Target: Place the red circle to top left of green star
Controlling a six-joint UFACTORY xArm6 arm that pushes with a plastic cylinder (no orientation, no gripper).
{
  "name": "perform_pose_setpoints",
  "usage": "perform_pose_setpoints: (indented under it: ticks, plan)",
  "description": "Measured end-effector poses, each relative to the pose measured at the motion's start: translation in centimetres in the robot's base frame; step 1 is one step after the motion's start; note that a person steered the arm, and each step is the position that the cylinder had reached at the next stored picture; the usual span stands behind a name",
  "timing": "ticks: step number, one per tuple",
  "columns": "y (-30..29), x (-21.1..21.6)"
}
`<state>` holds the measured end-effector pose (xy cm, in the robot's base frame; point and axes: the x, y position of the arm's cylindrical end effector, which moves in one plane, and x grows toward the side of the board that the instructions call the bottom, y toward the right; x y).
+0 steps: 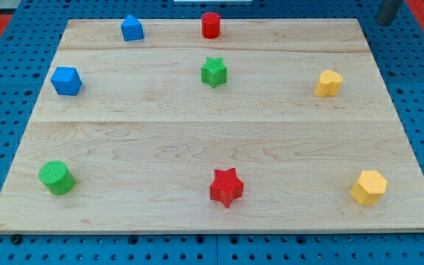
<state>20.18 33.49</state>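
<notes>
1. Red circle (pixel 210 25) sits at the counter's (pixel 197 132) top edge — directly above the green star (pixel 213 72); it needs nudging leftward.
2. Tool (pixel 386 20) off at top right, well apart from the blocks — pushing nothing.

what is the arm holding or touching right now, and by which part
Nothing. My tip is at the view's top right corner, off the board, far from the red circle and green star.
</notes>
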Motion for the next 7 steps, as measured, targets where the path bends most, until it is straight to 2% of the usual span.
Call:
perform_pose_setpoints:
  ticks: [1,2,3,4,7]
  plan:
    - [0.0,3.6]
    - [-5.3,5.1]
    - [-10.0,3.3]
    - [-13.0,-0.7]
    - [-16.8,-1.1]
